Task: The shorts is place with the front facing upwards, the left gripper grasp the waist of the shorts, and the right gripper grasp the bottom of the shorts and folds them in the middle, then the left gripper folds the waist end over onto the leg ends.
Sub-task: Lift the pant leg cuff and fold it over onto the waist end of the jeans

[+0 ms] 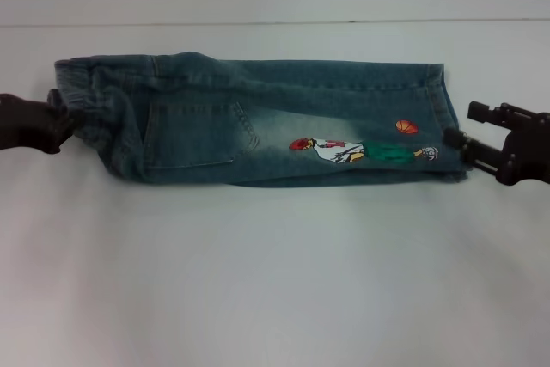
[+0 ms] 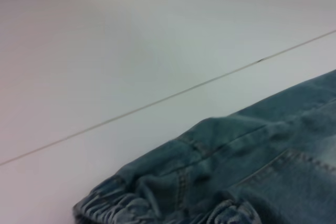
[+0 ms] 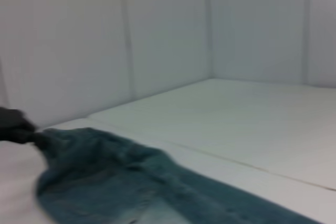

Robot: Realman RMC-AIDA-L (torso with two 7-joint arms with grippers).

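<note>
- The shorts (image 1: 258, 131) lie flat on the white table (image 1: 275, 281), already folded lengthwise into one long strip running left to right, pocket and cartoon basketball-player print (image 1: 365, 150) facing up.
- The waist of the shorts (image 1: 86, 105) sits at the left end, puckered and bunched right against the left gripper (image 1: 53, 120); the black claw meets the band there and seems to be pinching it, though the fingertips themselves are hidden in the gathers.
- The leg ends (image 1: 449, 126) are at the right end. The right gripper (image 1: 462, 131) stands just at the hem, its two slim fingers parted, the nearer one above the lower corner of the hem and the farther one clear of the cloth.
- Nothing else lies on the table around the shorts; a thin seam line (image 1: 275, 23) crosses the surface behind them.
- Both arms reach in low and level from opposite sides, roughly in line with the strip.
</note>
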